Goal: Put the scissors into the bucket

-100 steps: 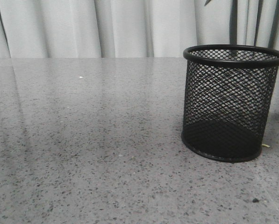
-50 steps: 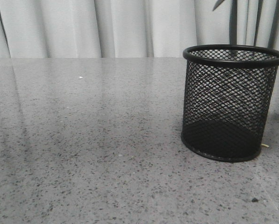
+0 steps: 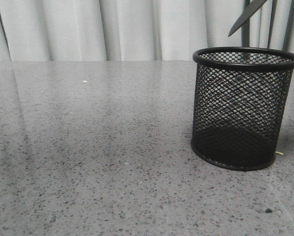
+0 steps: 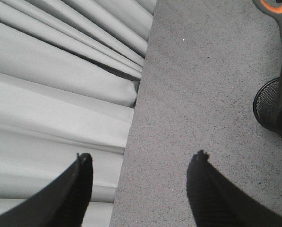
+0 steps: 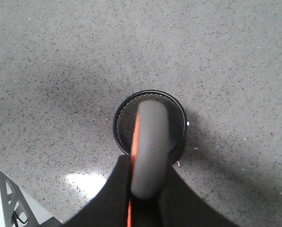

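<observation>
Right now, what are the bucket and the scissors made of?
The bucket looks like black metal wire mesh: see-through holes, smooth thick rim, solid base. The scissors seem to have matte grey plastic handles with orange lining; the thin dark blades are probably metal.

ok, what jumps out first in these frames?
The black mesh bucket standing on the right of the grey table. Above its rim a scissors blade tip pokes into view, held by the right pincer directly over the opening. The left pincer hangs open, empty.

The bucket is black wire mesh (smooth rim), on a glossy speckled stone-like table.
</observation>
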### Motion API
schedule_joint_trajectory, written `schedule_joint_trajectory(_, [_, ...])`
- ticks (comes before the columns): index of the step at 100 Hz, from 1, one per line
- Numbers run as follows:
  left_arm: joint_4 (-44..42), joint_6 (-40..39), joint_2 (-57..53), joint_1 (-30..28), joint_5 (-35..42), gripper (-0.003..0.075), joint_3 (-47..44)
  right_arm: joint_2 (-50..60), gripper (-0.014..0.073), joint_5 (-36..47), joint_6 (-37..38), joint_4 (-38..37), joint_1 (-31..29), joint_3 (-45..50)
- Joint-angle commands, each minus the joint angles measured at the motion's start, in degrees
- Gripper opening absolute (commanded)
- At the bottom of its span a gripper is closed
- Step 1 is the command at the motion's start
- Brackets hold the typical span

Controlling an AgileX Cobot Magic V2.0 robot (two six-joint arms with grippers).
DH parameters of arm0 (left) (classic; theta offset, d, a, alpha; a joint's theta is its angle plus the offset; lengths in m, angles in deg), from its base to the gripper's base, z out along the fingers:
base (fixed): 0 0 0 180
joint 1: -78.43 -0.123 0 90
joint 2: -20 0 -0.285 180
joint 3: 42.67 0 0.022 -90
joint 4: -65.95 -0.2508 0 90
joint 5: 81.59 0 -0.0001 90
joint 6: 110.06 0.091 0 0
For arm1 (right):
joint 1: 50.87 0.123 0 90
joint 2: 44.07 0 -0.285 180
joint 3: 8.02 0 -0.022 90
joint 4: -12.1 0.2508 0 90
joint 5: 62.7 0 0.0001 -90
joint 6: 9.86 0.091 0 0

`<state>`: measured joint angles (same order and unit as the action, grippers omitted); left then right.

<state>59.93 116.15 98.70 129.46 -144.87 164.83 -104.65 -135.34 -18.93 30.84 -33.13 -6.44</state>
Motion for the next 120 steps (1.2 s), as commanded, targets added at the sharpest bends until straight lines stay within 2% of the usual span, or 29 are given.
schedule_joint_trajectory(1, [-0.01,-0.69,-1.26,0.39,3.95,0.0398,1.72,0.04,-0.0046,-1.62,0.29,0.38,0.19,-1.14])
schedule_joint_trajectory(36, [-0.01,-0.69,-1.26,0.39,3.95,0.0398,1.72,-2.74,-0.0046,-1.62,0.34,-0.16,0.67,5.18])
schedule_joint_trajectory(88, [-0.01,-0.69,-1.26,0.39,3.95,0.0398,1.72,-5.03,-0.0038,-0.51,0.34,-1.89,0.67,5.18])
schedule_joint_trajectory(97, [-0.01,-0.69,-1.26,0.39,3.95,0.0398,1.72,-6.53,0.0027,-0.25,-0.24,-0.6,0.67,5.18])
schedule_joint_trajectory(114, [-0.01,-0.69,-1.26,0.39,3.95,0.0398,1.72,-8.47,0.0255,1.42,-0.52,1.01,0.67,5.08])
schedule_joint_trajectory(120, [-0.01,-0.69,-1.26,0.39,3.95,0.0398,1.72,-8.57,0.0304,2.51,-0.87,1.01,0.67,4.6])
